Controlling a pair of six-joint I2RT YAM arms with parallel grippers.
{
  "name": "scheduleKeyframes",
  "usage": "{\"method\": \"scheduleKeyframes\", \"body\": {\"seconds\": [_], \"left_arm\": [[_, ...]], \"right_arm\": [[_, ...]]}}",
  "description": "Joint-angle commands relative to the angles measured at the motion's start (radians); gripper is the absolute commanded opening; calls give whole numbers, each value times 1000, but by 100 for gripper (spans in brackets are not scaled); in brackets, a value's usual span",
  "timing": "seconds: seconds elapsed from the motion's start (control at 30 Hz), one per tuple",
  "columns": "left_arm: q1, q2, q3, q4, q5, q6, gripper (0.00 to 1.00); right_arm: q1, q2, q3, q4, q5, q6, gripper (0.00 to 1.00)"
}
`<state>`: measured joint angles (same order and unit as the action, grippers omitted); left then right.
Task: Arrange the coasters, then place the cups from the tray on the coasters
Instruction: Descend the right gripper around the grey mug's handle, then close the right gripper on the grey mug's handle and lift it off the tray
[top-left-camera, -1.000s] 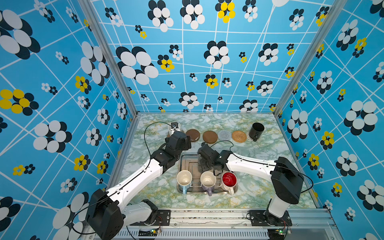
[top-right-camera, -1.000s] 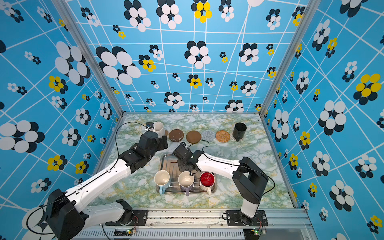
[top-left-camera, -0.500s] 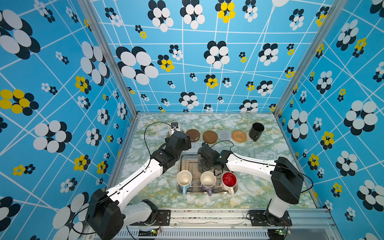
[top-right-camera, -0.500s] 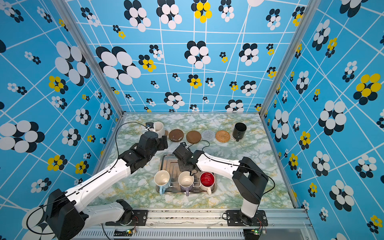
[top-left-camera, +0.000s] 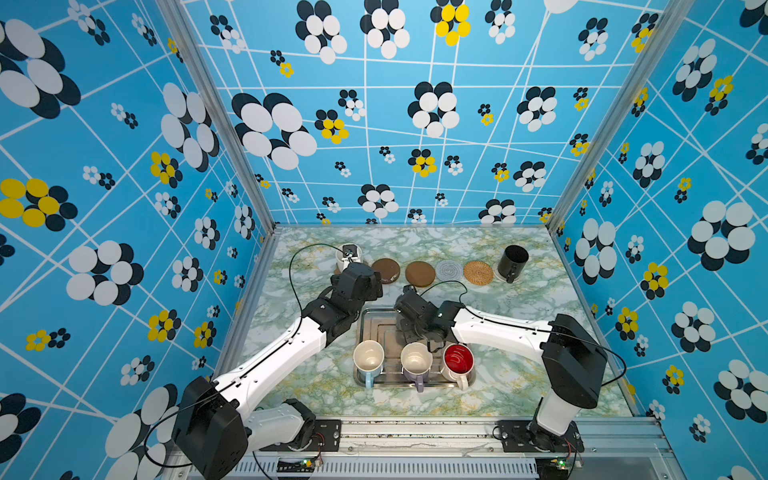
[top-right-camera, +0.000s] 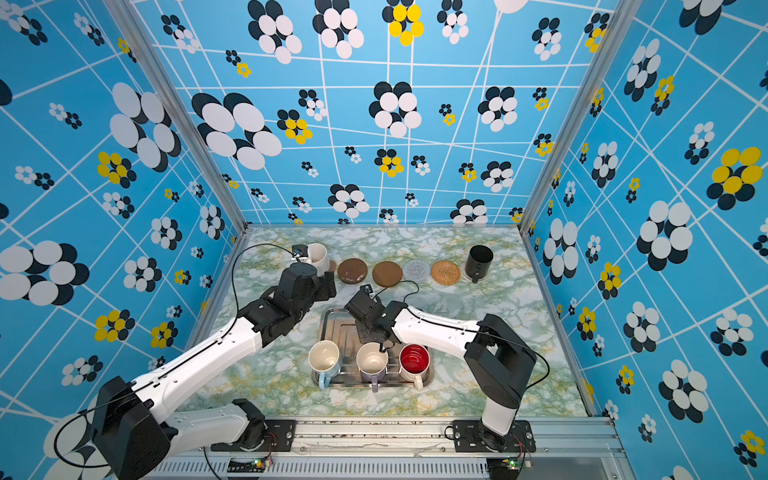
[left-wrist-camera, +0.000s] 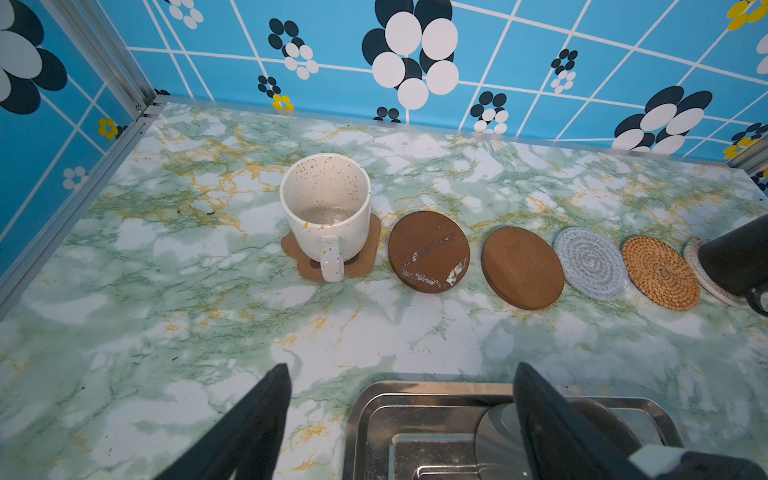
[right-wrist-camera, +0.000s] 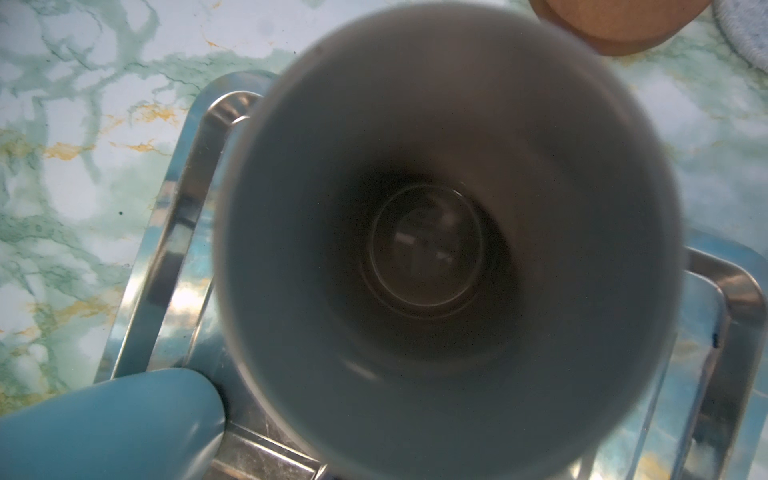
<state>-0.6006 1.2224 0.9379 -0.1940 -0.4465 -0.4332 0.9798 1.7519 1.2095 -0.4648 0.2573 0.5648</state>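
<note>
**Right tool (top-right-camera: 383, 345) at the grey mug (right-wrist-camera: 449, 249).** The tool is hanging low over the far end of the tray (top-left-camera: 374, 328), where the mug is standing upright and filling the right wrist view. A light blue part beside the mug, the side of the light blue mug, is showing too. The jaws are lying hidden under the wrist, so it cannot be told whether they are clamped on anything.

The left tool (left-wrist-camera: 401, 368) is hovering above the desk (left-wrist-camera: 166, 332) by the tray's far corner, jaws apart and empty. Four coasters (left-wrist-camera: 521, 266) are lying bare in the row between the cream mug (left-wrist-camera: 326, 212) and the black mug (top-left-camera: 513, 259).

*Hazards, as judged:*
- A hold on the handle alone is probably leaving the tall mug free to swing or tip while rising.
- The right tool is sitting just beside the lilac mug (top-left-camera: 415, 361) — a careless lift is risking a knock on its rim.
- The grey mug's base may be catching the tray's raised edge.
- The left arm (top-left-camera: 332, 316) is crowding the path to the coasters.
</note>
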Motion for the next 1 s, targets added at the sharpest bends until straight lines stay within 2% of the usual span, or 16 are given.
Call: {"method": "scheduleKeyframes", "body": {"seconds": [0.0,0.97], "left_arm": [[1,-2,1,5,-20,11,85],[2,-4,-1,1,-20,9,85]], "right_arm": [[9,-5,24,-5,32,-2,0],[16,-66,10,15,89,-39,0]]}}
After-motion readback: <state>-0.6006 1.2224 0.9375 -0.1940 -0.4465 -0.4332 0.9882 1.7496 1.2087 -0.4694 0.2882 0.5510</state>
